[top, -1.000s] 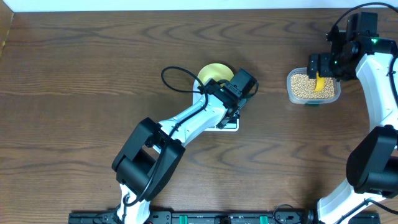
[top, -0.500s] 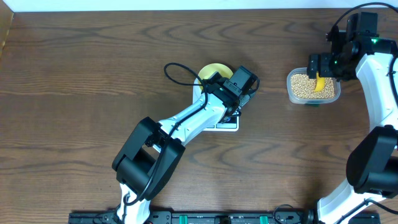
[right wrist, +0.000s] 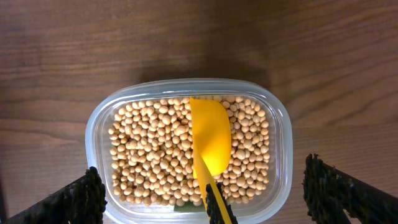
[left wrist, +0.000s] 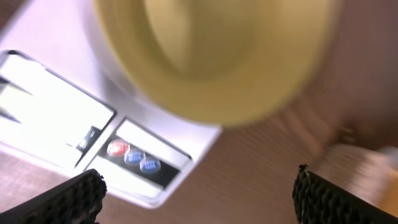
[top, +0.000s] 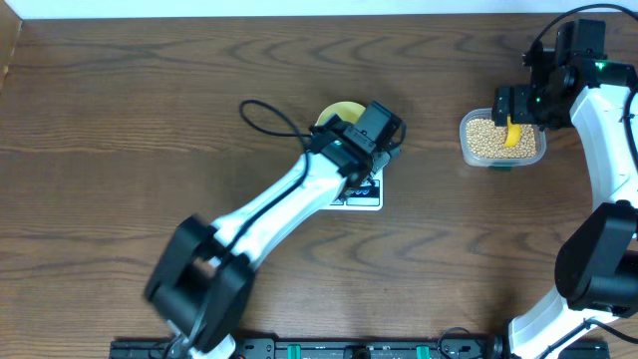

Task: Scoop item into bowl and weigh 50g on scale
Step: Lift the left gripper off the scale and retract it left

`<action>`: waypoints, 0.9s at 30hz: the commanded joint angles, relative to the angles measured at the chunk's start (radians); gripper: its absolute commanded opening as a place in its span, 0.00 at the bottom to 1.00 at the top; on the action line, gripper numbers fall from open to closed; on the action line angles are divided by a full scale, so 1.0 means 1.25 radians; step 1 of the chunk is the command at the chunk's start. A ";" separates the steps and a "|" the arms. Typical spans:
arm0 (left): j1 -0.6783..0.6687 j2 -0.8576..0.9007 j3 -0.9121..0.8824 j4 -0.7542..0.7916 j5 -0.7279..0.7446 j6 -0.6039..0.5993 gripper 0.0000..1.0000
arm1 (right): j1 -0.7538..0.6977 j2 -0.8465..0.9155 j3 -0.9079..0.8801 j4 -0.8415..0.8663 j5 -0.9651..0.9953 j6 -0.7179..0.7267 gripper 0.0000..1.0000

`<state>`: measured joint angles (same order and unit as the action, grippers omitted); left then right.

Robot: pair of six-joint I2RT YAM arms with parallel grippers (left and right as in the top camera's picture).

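Observation:
The pale-yellow bowl (top: 337, 113) (left wrist: 211, 56) sits empty on the white scale (top: 365, 197) (left wrist: 74, 118), blurred in the left wrist view. My left gripper (top: 377, 128) (left wrist: 199, 199) hovers over the scale's right edge, open, with nothing between its fingers. At the right, the tan beans (top: 482, 138) (right wrist: 149, 149) fill a clear tub (top: 466, 128) (right wrist: 94, 124). A yellow scoop (top: 511, 135) (right wrist: 210, 134) lies on them, its handle pointing toward my right gripper (top: 518, 105) (right wrist: 211, 199). That gripper hangs open above the tub's near side, fingers wide of the handle.
The brown wooden table (top: 150, 110) carries only the scale and the tub. A black cable (top: 261, 120) loops off the left wrist beside the bowl. The right arm (top: 598, 150) runs along the table's right edge.
The left arm has swung, its lower links moving left and blurring, and its wrist has shifted slightly up over the scale. The right arm, tub and scoop have not moved.

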<state>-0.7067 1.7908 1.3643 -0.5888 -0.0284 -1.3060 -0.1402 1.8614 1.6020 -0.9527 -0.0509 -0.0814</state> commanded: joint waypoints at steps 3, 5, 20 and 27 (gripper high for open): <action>0.019 -0.120 0.001 -0.069 -0.042 0.102 0.98 | -0.002 -0.019 0.012 -0.001 0.006 -0.008 0.99; 0.027 -0.150 0.001 -0.106 -0.080 0.139 0.98 | -0.002 -0.019 0.012 -0.001 0.006 -0.008 0.99; 0.192 -0.194 0.000 -0.287 -0.175 0.224 0.98 | -0.002 -0.019 0.012 -0.001 0.006 -0.008 0.99; 0.284 -0.194 0.000 -0.268 -0.176 0.224 0.98 | -0.002 -0.019 0.012 -0.001 0.006 -0.008 0.99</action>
<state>-0.3939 1.5494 1.3647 -0.9298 -0.2188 -1.0420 -0.1402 1.8614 1.6020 -0.9527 -0.0513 -0.0814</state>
